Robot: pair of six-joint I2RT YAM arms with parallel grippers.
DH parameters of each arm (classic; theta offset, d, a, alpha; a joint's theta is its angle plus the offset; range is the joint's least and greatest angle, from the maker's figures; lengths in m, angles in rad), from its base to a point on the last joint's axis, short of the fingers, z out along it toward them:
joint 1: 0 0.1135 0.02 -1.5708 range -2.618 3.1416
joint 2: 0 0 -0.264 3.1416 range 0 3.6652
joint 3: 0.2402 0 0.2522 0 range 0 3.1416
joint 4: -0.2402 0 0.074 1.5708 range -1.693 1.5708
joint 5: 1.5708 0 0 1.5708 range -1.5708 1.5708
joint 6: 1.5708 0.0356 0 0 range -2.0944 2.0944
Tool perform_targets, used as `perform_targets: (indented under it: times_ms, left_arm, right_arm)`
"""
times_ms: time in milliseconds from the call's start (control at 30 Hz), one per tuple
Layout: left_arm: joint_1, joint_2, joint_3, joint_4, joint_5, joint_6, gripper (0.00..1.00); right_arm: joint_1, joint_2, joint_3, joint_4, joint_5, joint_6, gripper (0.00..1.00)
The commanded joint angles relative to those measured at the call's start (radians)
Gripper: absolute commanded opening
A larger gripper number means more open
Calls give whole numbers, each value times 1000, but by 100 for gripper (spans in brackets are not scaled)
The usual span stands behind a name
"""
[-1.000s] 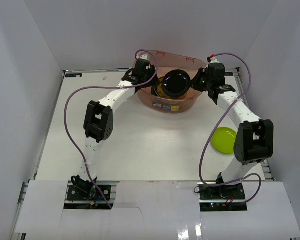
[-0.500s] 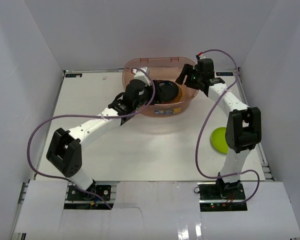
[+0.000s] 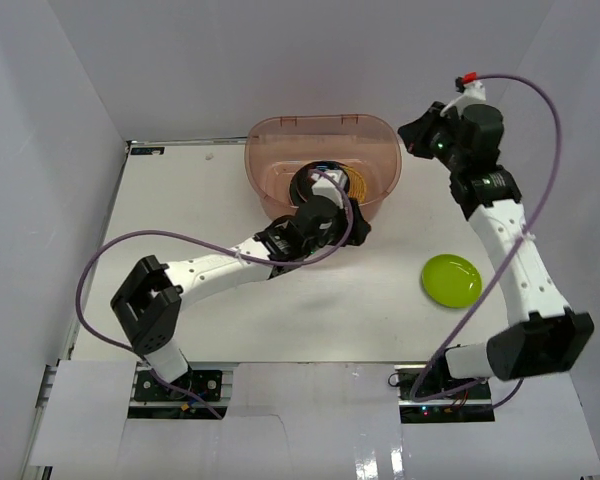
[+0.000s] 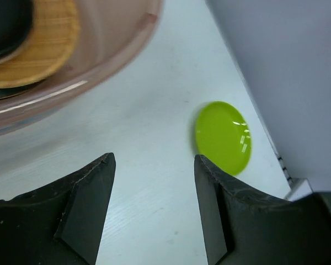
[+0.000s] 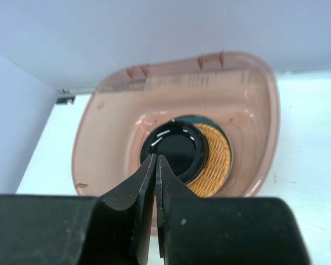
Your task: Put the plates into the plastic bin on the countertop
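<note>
Plates (image 5: 175, 146) lie stacked in the pinkish bin (image 3: 270, 135) at the far middle of the worktop (image 3: 230, 330), a black one on top. Just near of it the left fingers (image 3: 354, 226) hang released and empty; a lime plate (image 3: 452, 280) lies to the right, and the right fingers (image 5: 156, 176) are clenched on nothing.

This was a robot test room, not a home. Plain white walls (image 3: 40, 120) boxed in a flat white desk (image 3: 230, 320). Two white robot arms (image 3: 215, 268) with long purple cables (image 3: 85, 285) were bolted at its near edge.
</note>
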Motion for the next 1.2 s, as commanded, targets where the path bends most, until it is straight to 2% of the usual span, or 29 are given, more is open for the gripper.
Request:
perform_targets:
  times_ms: [0,100,200,300,367,533,633,667,700,800,900,967,1100,1167]
  left_arm:
    - [-112,110,128,1,15,19,69]
    - [-178,273,269,-53,75,7,70]
    - [-197,429,396,-85,167,-31,70]
    - [-201,540,509,-116,210,-57,70]
    - [-201,661,591,-179,235,-59,70]
    - [-198,829,778,-233,230,-81,69]
    - [-182,930,850,-234,235,-110,58]
    - [-178,942,860,-234,230,-122,49]
    - [-172,952,864,-231,222,-131,28]
    - [-155,932,831,-216,215,-153,0]
    - [-154,805,698,-120,213,-136,0]
    - [-148,731,629,-45,262,-134,0]
    - [-123,508,582,40,301,-104,0]
    - [-105,425,555,74,276,-79,0]
  right_arm:
    - [-37,-184,-55,13,6,12,8]
    - [-43,-314,-78,5,-8,15,8]
    - [-43,-420,-110,8,-102,52,11]
    - [-43,-517,-211,72,-223,124,18]
    - [-42,-580,-272,135,-279,163,27]
    - [-37,-644,-401,172,-380,212,31]
    - [-36,-675,-447,177,-396,212,31]
    - [-34,-680,-458,177,-399,212,31]
    - [-32,-683,-469,180,-405,212,31]
    - [-31,-695,-498,172,-408,201,31]
    - [-28,-715,-510,171,-388,196,31]
    - [-28,-727,-491,168,-390,201,31]
    - [-17,-727,-411,166,-428,219,33]
    - [-16,-732,-362,166,-424,221,34]
